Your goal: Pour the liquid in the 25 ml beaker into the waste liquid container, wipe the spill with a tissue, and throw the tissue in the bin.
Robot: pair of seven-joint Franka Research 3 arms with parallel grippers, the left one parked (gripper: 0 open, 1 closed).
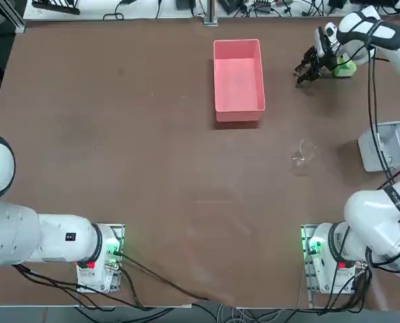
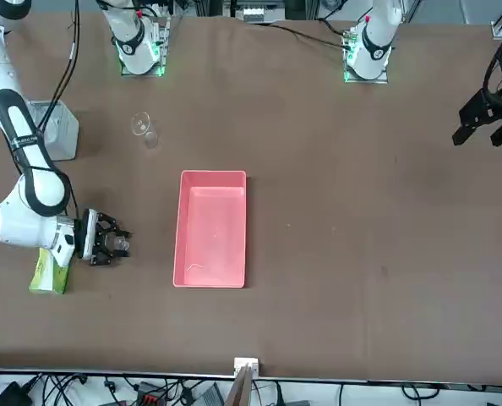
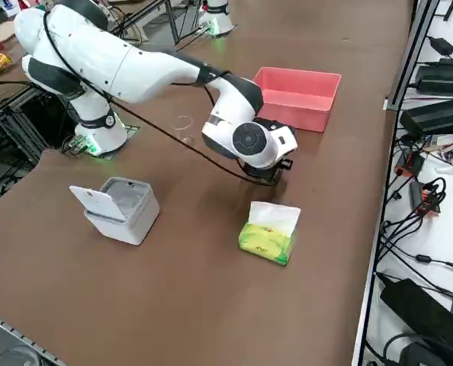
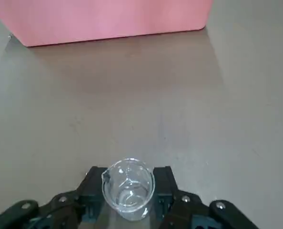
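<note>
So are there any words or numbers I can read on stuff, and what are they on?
None can be read.
Green tissue pack: has printing, too blurred to read.
25 ml beaker, between the right gripper fingers: no markings show.
Pink tub: plain.
White bin: plain.

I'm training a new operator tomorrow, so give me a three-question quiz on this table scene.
1. True or false: the tiny clear glass beaker sits inside the pink rectangular plastic tub.
2. The right gripper is nearest to: A) the green tissue pack; B) the white lidded bin; C) the larger clear spouted glass.
3. Fill in: the white bin's lid is ____.
Key: 1 false; 2 A; 3 open.
</note>
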